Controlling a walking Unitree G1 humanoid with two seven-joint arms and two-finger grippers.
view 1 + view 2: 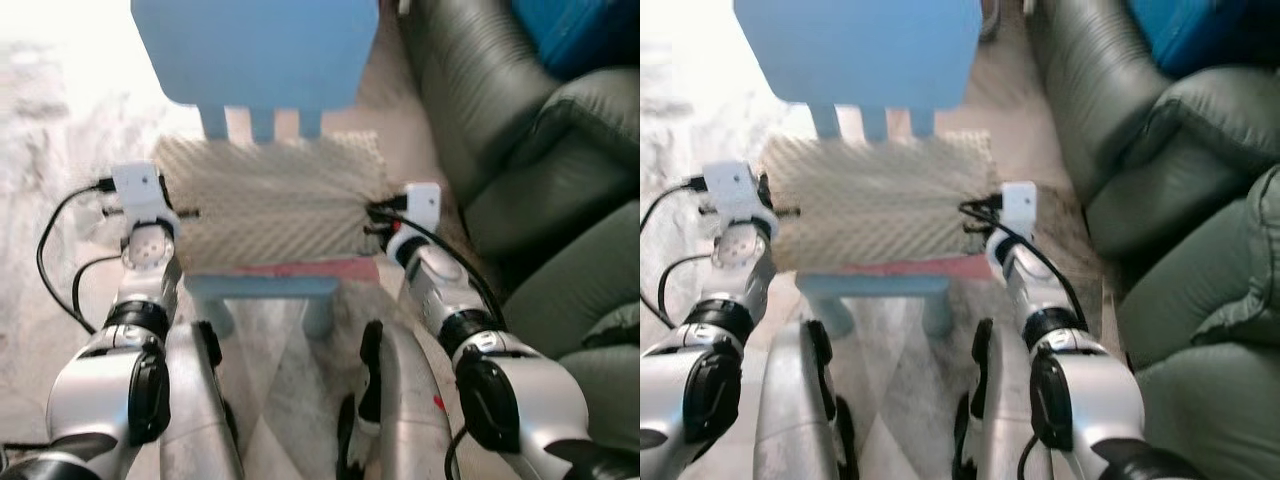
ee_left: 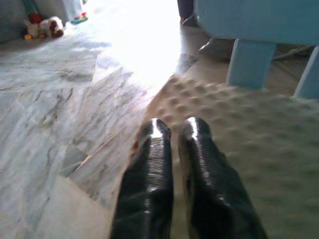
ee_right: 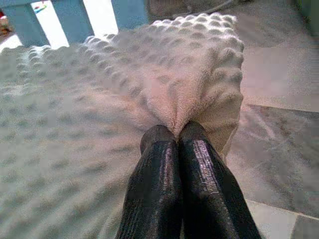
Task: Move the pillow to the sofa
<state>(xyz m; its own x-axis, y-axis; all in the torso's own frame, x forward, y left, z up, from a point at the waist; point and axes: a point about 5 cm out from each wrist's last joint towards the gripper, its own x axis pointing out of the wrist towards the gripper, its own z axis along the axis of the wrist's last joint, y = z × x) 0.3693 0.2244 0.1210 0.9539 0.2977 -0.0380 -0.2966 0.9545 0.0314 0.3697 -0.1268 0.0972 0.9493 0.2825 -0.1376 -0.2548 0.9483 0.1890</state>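
A cream pillow (image 1: 270,200) with a bumpy knobbed cover lies across the seat of a light blue chair (image 1: 255,50), straight ahead of me. At the pillow's left end, my left gripper (image 1: 188,212) has its fingers (image 2: 149,149) slightly apart at the edge of the cover. My right gripper (image 1: 372,215) is at the right end, shut on a pinch of the cover, and the fabric bunches at its tips (image 3: 175,130). The dark green sofa (image 1: 520,150) stands close on the right.
A red strip (image 1: 300,270) shows under the pillow on the chair's front edge (image 1: 265,287). A blue object (image 1: 580,30) rests on the sofa's far end. Marble floor (image 2: 60,99) stretches to the left, with a small toy (image 2: 45,27) far off.
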